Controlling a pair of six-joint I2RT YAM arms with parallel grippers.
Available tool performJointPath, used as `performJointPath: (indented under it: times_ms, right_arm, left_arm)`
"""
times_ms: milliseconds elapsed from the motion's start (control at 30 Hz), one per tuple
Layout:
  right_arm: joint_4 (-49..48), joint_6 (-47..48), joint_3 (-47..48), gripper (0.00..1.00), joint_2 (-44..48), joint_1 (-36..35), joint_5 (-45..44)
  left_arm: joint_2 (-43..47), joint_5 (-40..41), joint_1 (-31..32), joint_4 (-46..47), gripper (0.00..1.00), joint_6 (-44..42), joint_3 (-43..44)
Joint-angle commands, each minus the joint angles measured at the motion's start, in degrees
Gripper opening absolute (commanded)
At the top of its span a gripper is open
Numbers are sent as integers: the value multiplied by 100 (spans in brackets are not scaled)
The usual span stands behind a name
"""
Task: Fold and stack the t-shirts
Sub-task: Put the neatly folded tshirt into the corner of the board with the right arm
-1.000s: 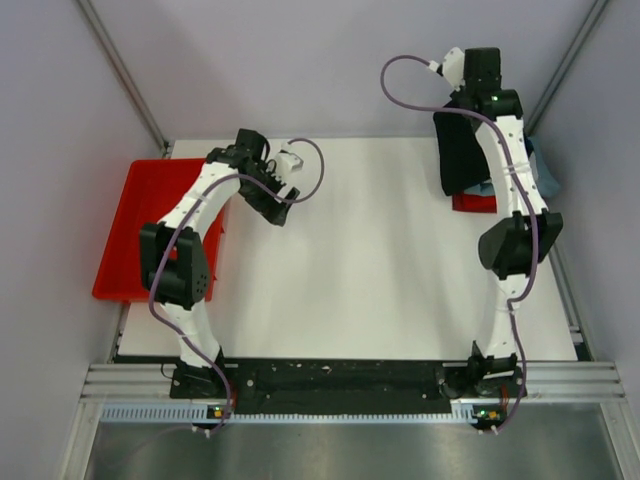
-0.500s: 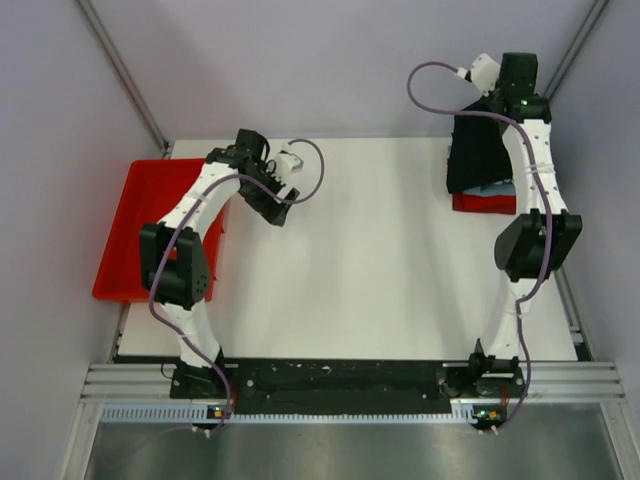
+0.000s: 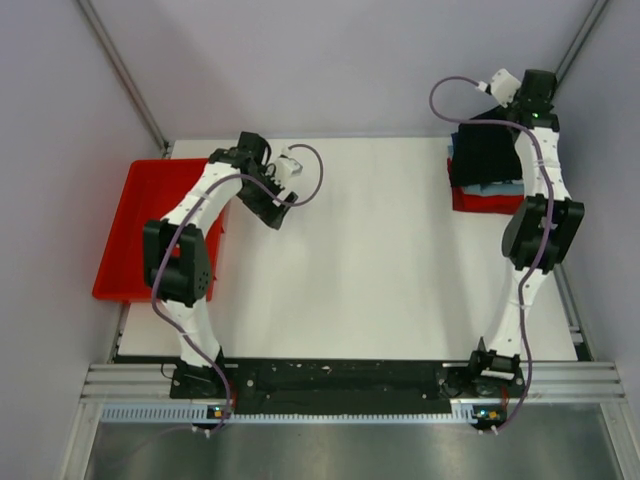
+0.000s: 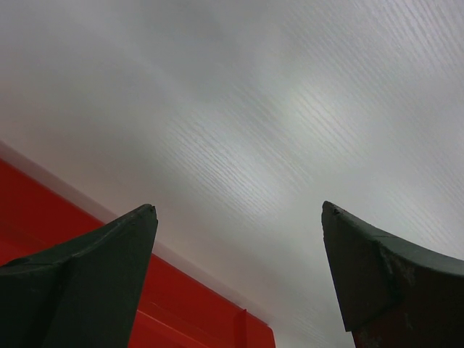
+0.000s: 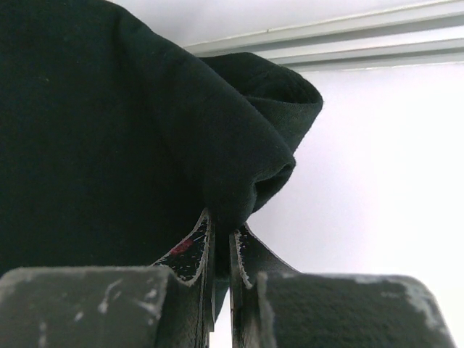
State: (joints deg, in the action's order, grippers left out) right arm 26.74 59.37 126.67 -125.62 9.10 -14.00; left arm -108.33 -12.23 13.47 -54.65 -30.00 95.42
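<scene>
The black t-shirt (image 3: pixel 486 152) lies over a blue t-shirt (image 3: pixel 497 187) and a red t-shirt (image 3: pixel 478 202) at the table's far right corner. My right gripper (image 3: pixel 528 92) is raised at the far right and is shut on a fold of the black t-shirt (image 5: pixel 130 138), which hangs from the closed fingertips (image 5: pixel 205 232). My left gripper (image 3: pixel 275 210) is open and empty over the left part of the table. In the left wrist view its fingers (image 4: pixel 109 254) are spread wide above the white surface.
A red plastic tray (image 3: pixel 135 228) sits over the table's left edge, and its corner shows in the left wrist view (image 4: pixel 181 304). The white tabletop (image 3: pixel 370 250) lies between the arms. Grey walls close the far side.
My right gripper has moved right and down with the black t-shirt. The shirt has come down from a hanging strip to lie over the stack. The left arm has barely moved.
</scene>
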Motion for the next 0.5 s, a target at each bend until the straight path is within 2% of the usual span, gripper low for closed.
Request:
performJointPath:
  times_ms: [0, 200, 233, 267, 333, 400, 433, 467]
  right_arm:
    - [-1056, 303, -151, 0, -173, 337, 108]
    - [-1452, 259, -99, 0, -436, 645, 406]
    - [-1522, 285, -90, 1, -463, 663, 407]
    - [-1653, 303, -116, 7, -515, 672, 389]
    - [-2031, 338, -213, 28, -577, 689, 319]
    - [-2409, 242, -213, 67, -630, 707, 144]
    - [-2532, 180, -178, 76, -656, 698, 30]
    - [-2568, 49, -100, 81, -665, 698, -58]
  left_arm:
    - [-161, 186, -38, -133, 99, -67, 161]
    - [-425, 300, -38, -318, 99, -68, 469]
    - [-469, 300, -38, -335, 99, -68, 495]
    - [-504, 309, -38, -344, 99, -59, 504]
    - [-539, 318, -38, -362, 99, -50, 513]
    - [-575, 326, -38, -379, 99, -41, 513]
    - [-584, 326, -38, -397, 99, -50, 504]
    - [-601, 326, -38, -397, 99, -59, 496]
